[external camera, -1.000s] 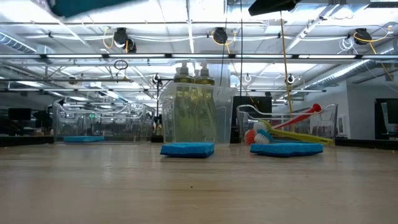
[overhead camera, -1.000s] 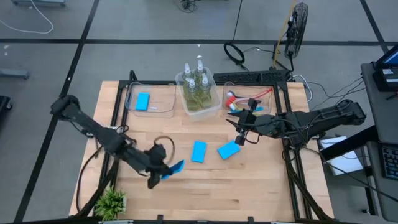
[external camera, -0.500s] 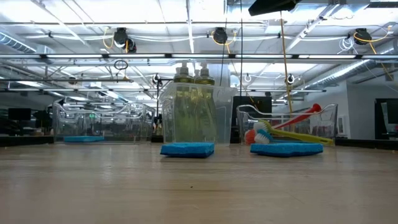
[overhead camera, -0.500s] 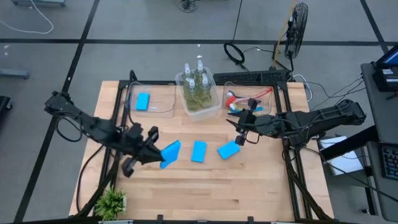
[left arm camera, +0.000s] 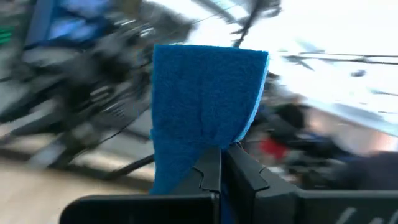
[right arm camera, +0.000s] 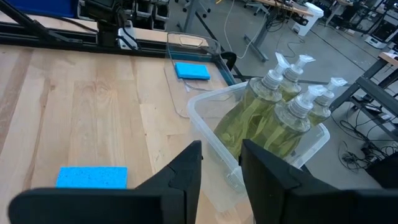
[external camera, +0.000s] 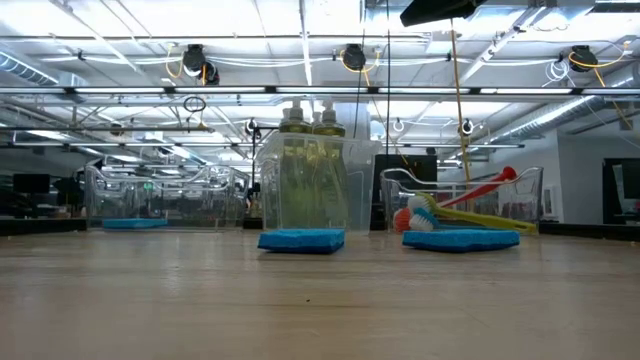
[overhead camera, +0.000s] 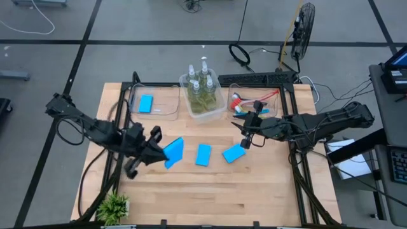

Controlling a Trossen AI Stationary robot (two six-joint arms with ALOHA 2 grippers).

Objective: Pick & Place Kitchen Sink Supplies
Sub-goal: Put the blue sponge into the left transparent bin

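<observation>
My left gripper (overhead camera: 159,151) hovers over the table's left half, shut on a blue sponge (overhead camera: 173,152), which takes up the middle of the left wrist view (left arm camera: 205,99). Two more blue sponges (overhead camera: 203,154) (overhead camera: 234,153) lie flat on the wood. Another sponge (overhead camera: 145,104) lies in the clear left bin (overhead camera: 166,116). Pump bottles of yellow-green liquid (overhead camera: 201,86) stand in the middle bin (right arm camera: 205,127). Brushes (overhead camera: 245,102) lie in the right bin. My right gripper (right arm camera: 221,168) hangs open and empty above the table near the right sponge. My left gripper pinches one end of the sponge (left arm camera: 214,142) between its two fingers. The fingers come roughly level from the table's left. The sponge sticks out beyond the fingertips, tilted, lifted clear of the table.
A small green potted plant (overhead camera: 114,207) stands at the near left corner. The three clear bins line the far edge. In the low view the two sponges (external camera: 300,240) (external camera: 460,240) lie in front of the bins, with bare wood nearer the camera.
My left gripper has risen with the sponge almost straight up over the table's left half. It has tipped from pointing down to about level. The sponge, once low over the table, is now carried higher, and has left the low view.
</observation>
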